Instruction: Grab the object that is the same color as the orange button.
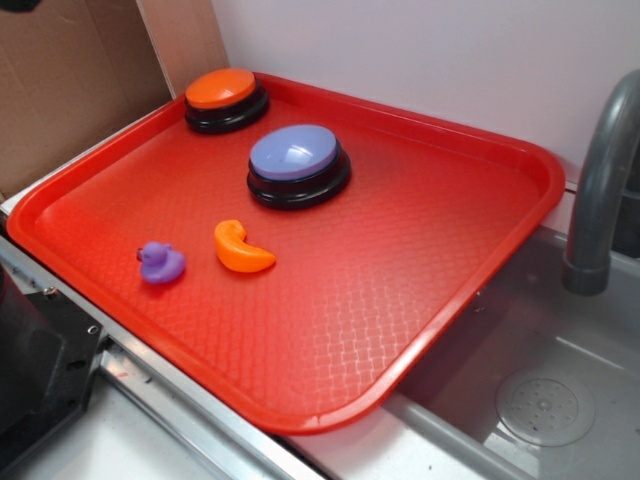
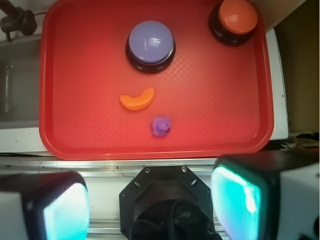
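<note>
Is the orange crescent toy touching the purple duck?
Apart. In the wrist view, bare red tray shows between the orange crescent toy and the purple duck.

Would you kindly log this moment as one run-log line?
gripper: open, above the tray's near edge, empty | target: orange crescent toy on red tray, untouched | beside: purple duck

Wrist view: tool (image 2: 150,200) fingers (image 2: 65,210) blurred, cut off by bottom edge, tips in frame. Faucet (image 1: 605,180) top cut by right edge in exterior view; only a dark blurry bit shows top-left in wrist view. Black block (image 1: 35,380) bottom-left cropped, can't ID. Duck (image 2: 161,126) face too small to make out
</note>
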`<state>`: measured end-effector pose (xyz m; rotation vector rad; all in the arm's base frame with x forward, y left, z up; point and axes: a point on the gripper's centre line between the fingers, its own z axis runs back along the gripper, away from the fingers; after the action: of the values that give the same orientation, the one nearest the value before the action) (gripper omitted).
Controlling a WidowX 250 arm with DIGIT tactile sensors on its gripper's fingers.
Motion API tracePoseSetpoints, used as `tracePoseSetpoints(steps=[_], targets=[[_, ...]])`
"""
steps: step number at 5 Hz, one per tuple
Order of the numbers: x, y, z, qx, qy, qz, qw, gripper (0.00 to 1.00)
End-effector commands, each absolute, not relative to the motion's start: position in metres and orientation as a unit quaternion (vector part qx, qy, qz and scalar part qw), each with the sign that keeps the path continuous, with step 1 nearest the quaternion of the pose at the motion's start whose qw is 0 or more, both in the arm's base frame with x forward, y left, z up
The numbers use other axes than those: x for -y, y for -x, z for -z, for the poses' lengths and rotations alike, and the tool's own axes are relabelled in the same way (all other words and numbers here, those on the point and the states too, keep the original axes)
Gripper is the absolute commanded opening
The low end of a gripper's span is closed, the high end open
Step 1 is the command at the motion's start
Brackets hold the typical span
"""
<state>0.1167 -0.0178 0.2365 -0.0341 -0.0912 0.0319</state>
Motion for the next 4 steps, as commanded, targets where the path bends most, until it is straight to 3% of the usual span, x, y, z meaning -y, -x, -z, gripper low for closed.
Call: tracePoseSetpoints(steps=[1, 3, 4], targets=[[0.018, -0.117, -0.236, 0.046, 0.017, -0.016, 0.999, 1.00], [0.034, -0.139, -0.191, 0.023, 0.010, 0.128, 0.991, 1.00], [0.040, -0.153, -0.159, 0.018, 0.007, 0.226, 0.974, 1.00]])
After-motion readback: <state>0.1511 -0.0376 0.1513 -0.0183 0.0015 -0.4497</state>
